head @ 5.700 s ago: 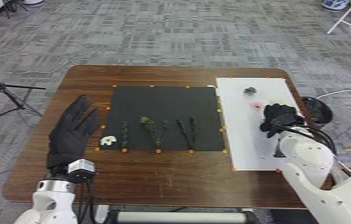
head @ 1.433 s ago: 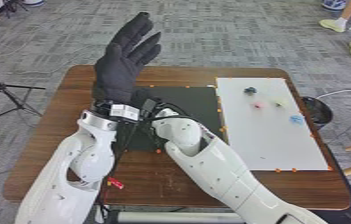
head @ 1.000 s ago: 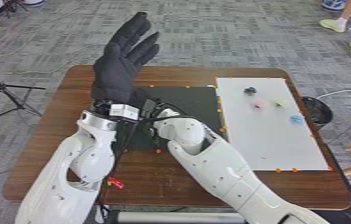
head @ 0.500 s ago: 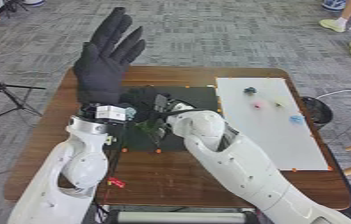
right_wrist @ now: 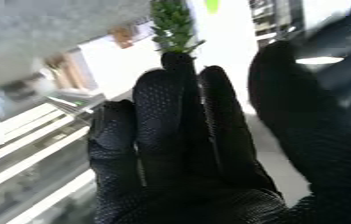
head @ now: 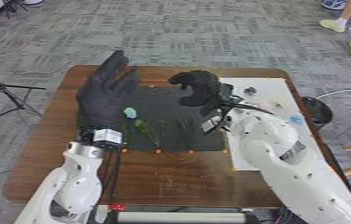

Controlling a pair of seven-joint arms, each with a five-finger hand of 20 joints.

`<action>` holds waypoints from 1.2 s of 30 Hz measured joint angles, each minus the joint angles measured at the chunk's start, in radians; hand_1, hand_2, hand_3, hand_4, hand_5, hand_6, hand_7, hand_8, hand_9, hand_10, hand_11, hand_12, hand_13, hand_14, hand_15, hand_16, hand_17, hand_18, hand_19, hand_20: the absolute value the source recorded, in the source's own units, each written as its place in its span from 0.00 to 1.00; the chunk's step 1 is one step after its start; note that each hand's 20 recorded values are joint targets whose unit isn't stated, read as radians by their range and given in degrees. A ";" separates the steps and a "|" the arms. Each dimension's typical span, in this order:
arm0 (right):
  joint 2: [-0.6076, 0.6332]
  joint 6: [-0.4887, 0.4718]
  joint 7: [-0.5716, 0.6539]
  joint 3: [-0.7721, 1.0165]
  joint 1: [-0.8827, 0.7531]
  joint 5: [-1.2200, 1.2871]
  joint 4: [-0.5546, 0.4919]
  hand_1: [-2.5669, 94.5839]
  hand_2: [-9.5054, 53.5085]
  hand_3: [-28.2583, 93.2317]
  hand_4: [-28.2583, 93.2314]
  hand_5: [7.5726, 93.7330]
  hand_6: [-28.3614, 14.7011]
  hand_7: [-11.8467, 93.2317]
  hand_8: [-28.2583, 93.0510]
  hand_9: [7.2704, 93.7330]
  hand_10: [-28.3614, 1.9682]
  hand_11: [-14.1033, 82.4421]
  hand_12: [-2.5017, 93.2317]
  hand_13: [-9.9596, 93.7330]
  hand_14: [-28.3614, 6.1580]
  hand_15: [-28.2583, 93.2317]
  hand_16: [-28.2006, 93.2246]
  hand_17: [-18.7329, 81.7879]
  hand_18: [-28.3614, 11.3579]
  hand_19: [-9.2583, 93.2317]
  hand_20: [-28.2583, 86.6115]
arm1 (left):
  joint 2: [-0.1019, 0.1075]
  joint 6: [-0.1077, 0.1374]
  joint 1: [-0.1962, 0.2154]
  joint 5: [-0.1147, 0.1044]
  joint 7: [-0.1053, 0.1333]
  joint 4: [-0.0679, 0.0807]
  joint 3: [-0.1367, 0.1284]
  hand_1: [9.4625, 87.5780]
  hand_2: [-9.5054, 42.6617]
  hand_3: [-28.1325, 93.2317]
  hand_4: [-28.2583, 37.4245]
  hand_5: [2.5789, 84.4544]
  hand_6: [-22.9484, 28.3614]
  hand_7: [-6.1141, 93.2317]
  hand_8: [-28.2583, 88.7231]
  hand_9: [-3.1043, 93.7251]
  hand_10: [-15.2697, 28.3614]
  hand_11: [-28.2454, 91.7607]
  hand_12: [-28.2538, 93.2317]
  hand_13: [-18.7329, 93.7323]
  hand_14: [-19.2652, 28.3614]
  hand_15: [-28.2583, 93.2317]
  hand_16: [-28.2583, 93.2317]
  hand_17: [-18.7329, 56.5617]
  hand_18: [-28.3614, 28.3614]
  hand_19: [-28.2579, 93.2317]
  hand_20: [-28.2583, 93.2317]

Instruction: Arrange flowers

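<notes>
Brown table, black mat, white board, orange markers, grey patterned carpet, seemingly pale-teal flower

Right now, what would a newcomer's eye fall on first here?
Probably the black-gloved left hand over the left side of the black mat, and the right hand near its far right corner. Next, the pale blue flower on the mat, then the white sheet to the right.

**No Legible Print at the Flower Table**

No words, brands, numbers or signs can be read. In the lower left of the head view, small dark marks can be made out on a white block mounted at the wrist of the left arm, but they are too small to be deciphered.
</notes>
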 measured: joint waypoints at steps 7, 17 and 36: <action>0.057 -0.158 -0.127 0.004 -0.025 -0.102 0.003 0.48 0.17 0.96 0.02 0.27 0.78 0.26 0.13 0.60 0.49 0.73 0.62 0.71 0.49 0.92 0.52 0.54 0.19 1.00 0.70 | -0.017 0.022 0.097 -0.001 -0.006 0.001 -0.031 0.18 0.07 0.79 0.00 0.27 0.49 0.29 0.14 0.23 0.58 0.36 0.38 0.32 0.72 0.32 0.29 0.05 0.86 0.55 0.29; 0.040 -0.109 0.063 -0.054 -0.004 -0.135 0.005 0.37 0.01 0.87 0.00 0.47 0.69 0.32 0.13 0.54 0.49 0.72 0.40 0.70 0.53 0.91 0.49 0.54 0.22 1.00 0.68 | -0.023 0.034 0.091 0.000 -0.006 0.009 -0.031 0.18 0.07 0.79 0.00 0.27 0.49 0.29 0.14 0.23 0.58 0.36 0.37 0.32 0.72 0.32 0.29 0.05 0.85 0.55 0.29; 0.241 -0.091 0.361 0.354 -0.233 -0.273 0.026 0.38 0.00 0.83 0.00 0.29 0.50 0.30 0.15 0.33 0.43 0.34 0.26 0.56 0.51 0.87 0.42 0.46 0.21 0.93 0.69 | -0.039 0.066 0.176 0.016 -0.014 -0.008 -0.062 0.18 0.07 0.79 0.00 0.26 0.49 0.29 0.14 0.23 0.58 0.36 0.37 0.32 0.72 0.32 0.29 0.05 0.85 0.55 0.29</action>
